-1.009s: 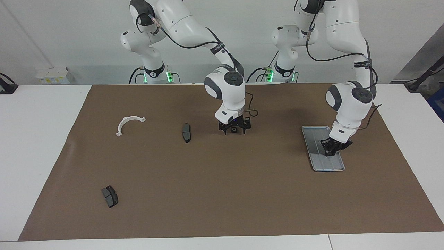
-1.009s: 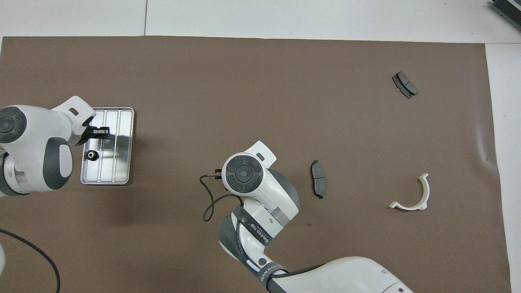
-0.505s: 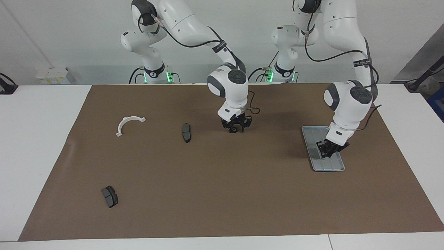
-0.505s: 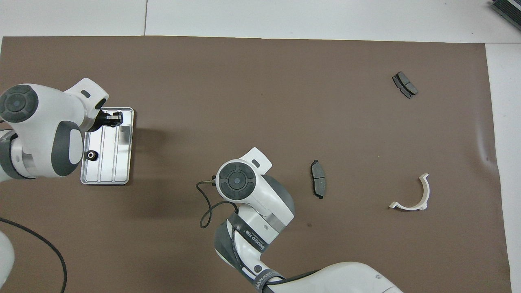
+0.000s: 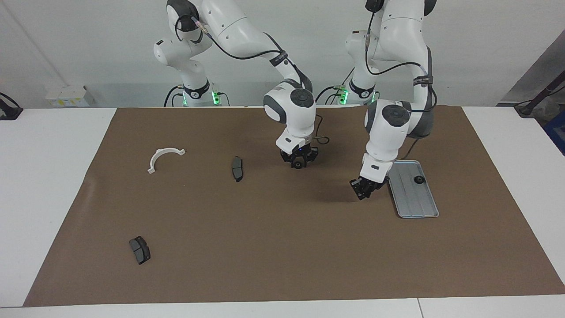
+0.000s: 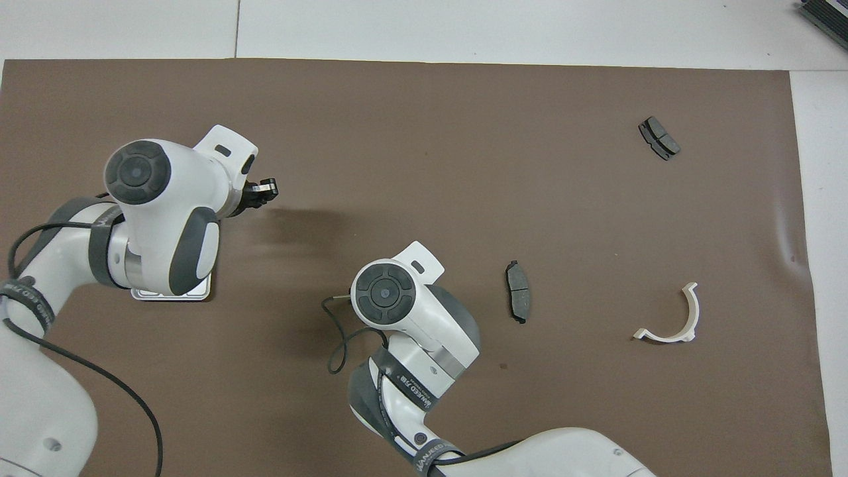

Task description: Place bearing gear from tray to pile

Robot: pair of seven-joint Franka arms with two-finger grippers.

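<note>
One small black bearing gear point(image 5: 417, 179) lies on the silver tray point(image 5: 418, 203), toward the left arm's end of the mat. My left gripper point(image 5: 363, 189) hangs shut over the bare mat just beside the tray; I cannot make out whether anything is between its fingertips. It also shows in the overhead view point(image 6: 267, 190), where the arm hides most of the tray point(image 6: 171, 296). My right gripper point(image 5: 299, 162) is down at the middle of the mat, closing on another bearing gear point(image 5: 299, 166). The overhead view hides it under its own wrist.
The pile lies toward the right arm's end: a white half-ring bracket point(image 5: 154, 160) point(image 6: 692, 311), a dark brake pad point(image 5: 237, 168) point(image 6: 518, 300) beside the right gripper, and a second pad point(image 5: 140, 249) point(image 6: 659, 138) farther from the robots. A brown mat point(image 5: 282, 247) covers the table.
My left gripper has left the tray and swung toward the middle of the mat, uncovering the gear on the tray. The right gripper's fingers have closed in around the gear at the centre.
</note>
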